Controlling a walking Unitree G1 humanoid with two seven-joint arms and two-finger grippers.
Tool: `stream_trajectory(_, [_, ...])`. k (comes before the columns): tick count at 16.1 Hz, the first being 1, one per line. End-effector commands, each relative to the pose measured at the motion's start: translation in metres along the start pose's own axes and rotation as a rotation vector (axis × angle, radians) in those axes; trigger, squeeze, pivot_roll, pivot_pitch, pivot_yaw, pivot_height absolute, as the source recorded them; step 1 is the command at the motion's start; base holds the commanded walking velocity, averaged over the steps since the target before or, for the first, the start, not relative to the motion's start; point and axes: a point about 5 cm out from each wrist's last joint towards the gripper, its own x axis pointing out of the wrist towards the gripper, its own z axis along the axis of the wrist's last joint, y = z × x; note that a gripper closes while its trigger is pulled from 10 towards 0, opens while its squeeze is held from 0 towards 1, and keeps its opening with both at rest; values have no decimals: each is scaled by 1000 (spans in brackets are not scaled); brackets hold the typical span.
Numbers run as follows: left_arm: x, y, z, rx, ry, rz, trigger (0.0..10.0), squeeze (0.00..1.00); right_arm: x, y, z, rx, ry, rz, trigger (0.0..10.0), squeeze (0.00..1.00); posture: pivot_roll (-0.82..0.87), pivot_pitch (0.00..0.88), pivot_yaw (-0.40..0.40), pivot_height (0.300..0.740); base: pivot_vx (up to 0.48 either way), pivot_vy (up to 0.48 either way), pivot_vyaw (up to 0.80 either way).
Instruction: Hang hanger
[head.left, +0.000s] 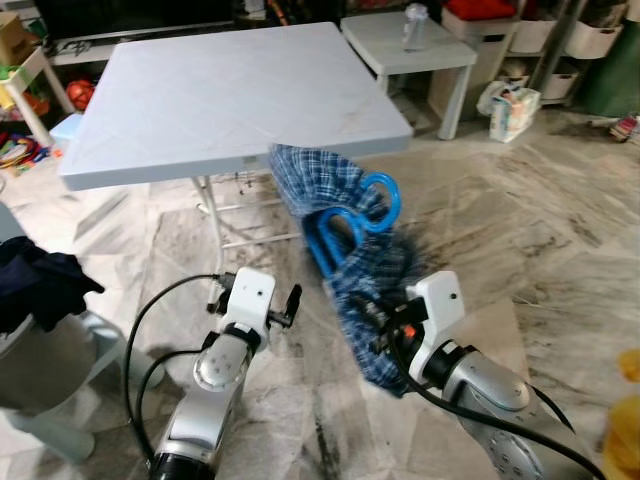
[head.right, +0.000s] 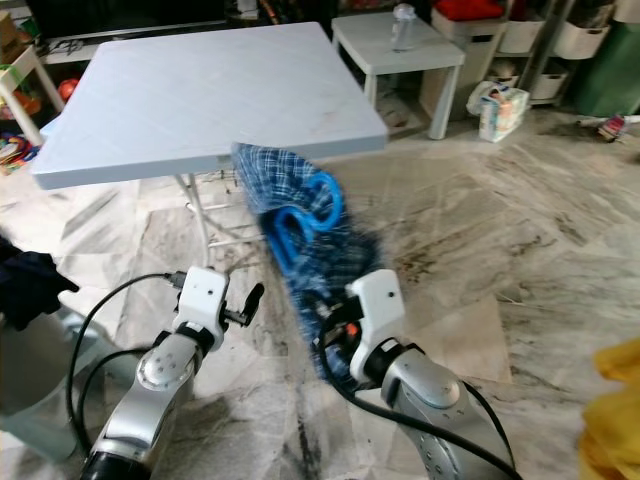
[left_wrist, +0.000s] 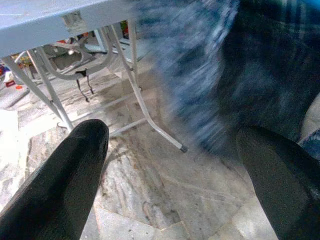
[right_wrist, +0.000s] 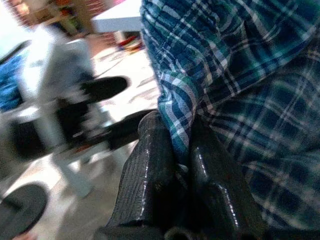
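Right gripper (right_wrist: 175, 165) clenched on a fold of the blue plaid shirt (head.left: 365, 290), cloth pinched tight between the two black fingers (right_wrist: 150, 175) in the right wrist view. In the left eye view, held up at centre frame, lower right of the middle, with the silver right arm rising from the bottom right corner. Blue plastic hanger (head.left: 350, 220) tangled in the shirt at centre frame — hook curling at the top right of the bundle, body partly wrapped in cloth, all of it in the air just below the near right corner of the pale blue folding table (head.left: 230, 95). Shirt blurred at its lower edge.

Left gripper (left_wrist: 170, 165) released, fingers spread wide apart in the left wrist view, nothing between them but marble floor (head.left: 540, 230) and a white table leg (left_wrist: 145, 107); blurred plaid just beyond the far finger. In the left eye view, low and left of centre, near the shirt but apart from it.

Upper right of frame — a small white side table (head.left: 415, 50) with a clear bottle (head.left: 415, 25) on top. Dark clothes (head.left: 40, 280) heaped at the left edge. Something yellow (head.left: 625, 420) at the lower right edge, too cropped to tell.
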Motion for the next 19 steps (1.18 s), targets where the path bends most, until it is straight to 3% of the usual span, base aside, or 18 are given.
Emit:
stream_trajectory(1, [5, 0, 1, 4, -12, 7, 10000, 0, -7, 14, 11, 0, -6, 131, 10000, 0, -96, 75, -1, 740, 0, 0, 0])
stream_trajectory(6, [13, -2, 1, -7, -35, 8, 10000, 0, -33, 19, 24, 6, 69, 302, 10000, 0, -122, 72, -2, 740, 0, 0, 0])
stream_trajectory(7, [14, -2, 0, -16, -50, 3, 4275, 0, -39, 21, 26, -5, 101, 347, 10000, 0, -127, 72, -2, 740, 0, 0, 0])
stream_trajectory(8, [15, -2, 0, -15, -54, -2, 0, 0, -42, 21, 27, -9, 115, 365, 10000, 0, -127, 72, -2, 740, 0, 0, 0])
stream_trajectory(10, [16, 5, -1, -19, -60, 43, 0, 0, -48, 20, 28, -14, 144, 388, 10000, 0, -135, 70, -1, 740, 0, 0, 0])
stream_trajectory(14, [11, 43, -12, 8, -14, 219, 0, 0, -61, 6, 19, -77, 266, 368, 10000, 0, -132, 67, -1, 740, 0, 0, 0])
stream_trajectory(17, [10, 53, -13, 6, -15, 249, 0, 0, -64, -9, 12, -149, 322, 312, 10000, 0, -125, 63, -5, 740, 0, 0, 0])
stream_trajectory(19, [9, 51, -14, 2, -13, 245, 0, 0, -60, -20, 11, -199, 332, 243, 10000, 0, -124, 63, -5, 740, 0, 0, 0])
